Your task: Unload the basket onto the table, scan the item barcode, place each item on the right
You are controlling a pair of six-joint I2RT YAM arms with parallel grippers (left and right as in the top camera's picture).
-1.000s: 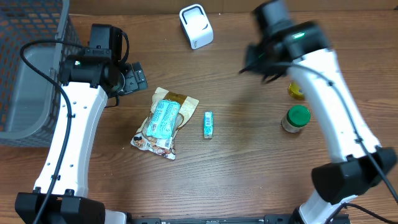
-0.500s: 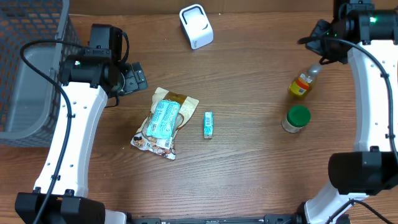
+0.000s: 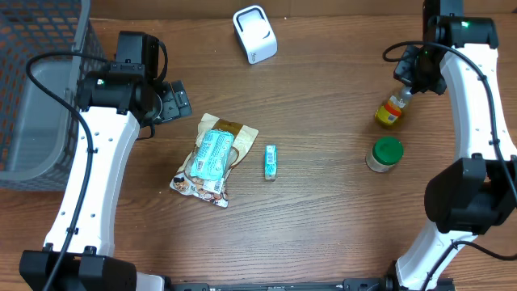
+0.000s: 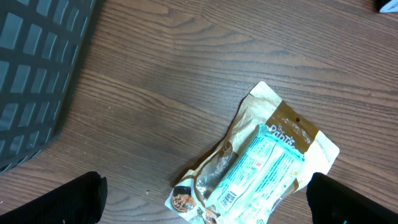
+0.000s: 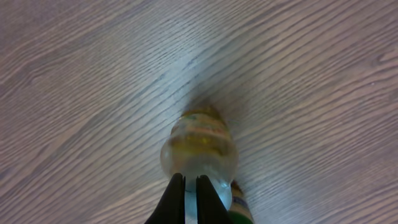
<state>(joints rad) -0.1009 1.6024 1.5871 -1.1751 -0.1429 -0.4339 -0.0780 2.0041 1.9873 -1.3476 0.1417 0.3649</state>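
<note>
Overhead view: right end effector (image 3: 408, 86) fully closed, empty, above yellow bottle (image 3: 390, 111); left end effector (image 3: 178, 101) wide open, empty.

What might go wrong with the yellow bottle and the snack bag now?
1. The right tool is shut, right over the yellow bottle. Going down like that, it may bump the bottle away instead of grabbing it, maybe into the green-lidded jar nearby.
2. The left tool is open over the snack bag, which has a blue packet lying on it. A grab might lift both, or drop one.
</note>
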